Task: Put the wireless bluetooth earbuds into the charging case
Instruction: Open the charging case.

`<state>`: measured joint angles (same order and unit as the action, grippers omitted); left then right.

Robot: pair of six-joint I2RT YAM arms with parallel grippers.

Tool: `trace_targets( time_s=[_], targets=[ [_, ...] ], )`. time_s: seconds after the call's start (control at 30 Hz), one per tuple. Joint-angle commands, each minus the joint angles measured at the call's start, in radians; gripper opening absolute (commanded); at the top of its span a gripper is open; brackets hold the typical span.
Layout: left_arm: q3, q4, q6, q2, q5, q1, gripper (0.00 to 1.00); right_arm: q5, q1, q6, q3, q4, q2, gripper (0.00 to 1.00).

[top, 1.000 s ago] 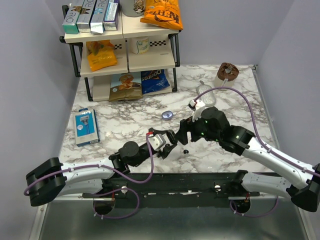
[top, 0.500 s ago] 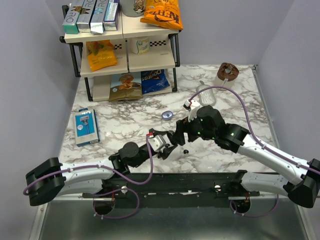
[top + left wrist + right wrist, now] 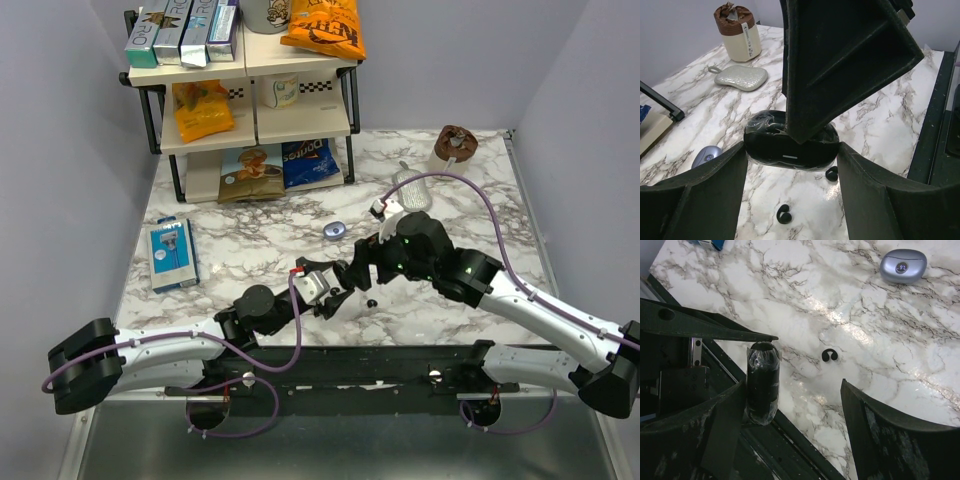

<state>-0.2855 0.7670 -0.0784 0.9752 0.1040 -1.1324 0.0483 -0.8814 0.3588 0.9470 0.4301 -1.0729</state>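
Note:
A black charging case wrapped in clear film hangs well above the marble table, gripped between the fingers of my left gripper, which is shut on it. In the top view the left gripper meets my right gripper near the table's front middle. The right gripper is open wide, with the case just inside its left finger. Two small black curled earbuds lie on the table below the case, one nearer and one further right. The right wrist view shows one earbud, also seen from above.
A blue-grey oval case lies behind the grippers. A silver glitter pouch and a brown-topped cup stand at the back right. A blue box lies at the left. A snack shelf rack fills the back left.
My right gripper has barely moved and is still open. My left gripper has kept hold of the case and barely moved.

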Motion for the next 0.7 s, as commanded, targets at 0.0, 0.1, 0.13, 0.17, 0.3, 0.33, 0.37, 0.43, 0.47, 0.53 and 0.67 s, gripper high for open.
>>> trace_targets(
  time_s=[0.0,0.1,0.13,0.17,0.3,0.33,0.37,0.43,0.47,0.53,0.67],
  targets=[
    [0.003,0.02,-0.014,-0.02,0.034,-0.004,0.0,-0.039,0.004,0.0,0.024,0.044,0.018,0.84],
    [0.005,0.022,-0.014,-0.018,0.036,-0.006,0.0,-0.045,0.004,0.0,0.024,0.047,0.019,0.84],
    [0.005,0.022,-0.014,-0.02,0.036,-0.004,0.0,-0.044,0.004,0.0,0.022,0.045,0.019,0.84],
    [0.006,0.023,-0.014,-0.018,0.037,-0.004,0.0,-0.045,0.004,0.0,0.022,0.048,0.021,0.84],
    [0.008,0.026,-0.014,-0.02,0.039,-0.004,0.0,-0.045,0.004,-0.001,0.019,0.052,0.025,0.84],
    [0.008,0.028,-0.011,-0.021,0.039,-0.004,0.0,-0.045,0.002,-0.001,0.018,0.052,0.027,0.84],
    [0.009,0.028,-0.011,-0.021,0.04,-0.004,0.0,-0.045,0.004,-0.001,0.018,0.053,0.028,0.84],
    [0.009,0.029,-0.012,-0.021,0.042,-0.004,0.0,-0.045,0.004,-0.001,0.016,0.053,0.031,0.84],
    [0.009,0.028,-0.011,-0.021,0.042,-0.004,0.0,-0.071,0.004,-0.001,0.016,0.055,0.033,0.84],
    [0.009,0.031,-0.011,-0.02,0.043,-0.004,0.0,-0.074,0.004,-0.001,0.016,0.056,0.034,0.84],
    [0.016,0.035,-0.006,-0.02,0.043,-0.004,0.0,-0.079,0.004,-0.001,0.018,0.061,0.034,0.84]
  ],
)
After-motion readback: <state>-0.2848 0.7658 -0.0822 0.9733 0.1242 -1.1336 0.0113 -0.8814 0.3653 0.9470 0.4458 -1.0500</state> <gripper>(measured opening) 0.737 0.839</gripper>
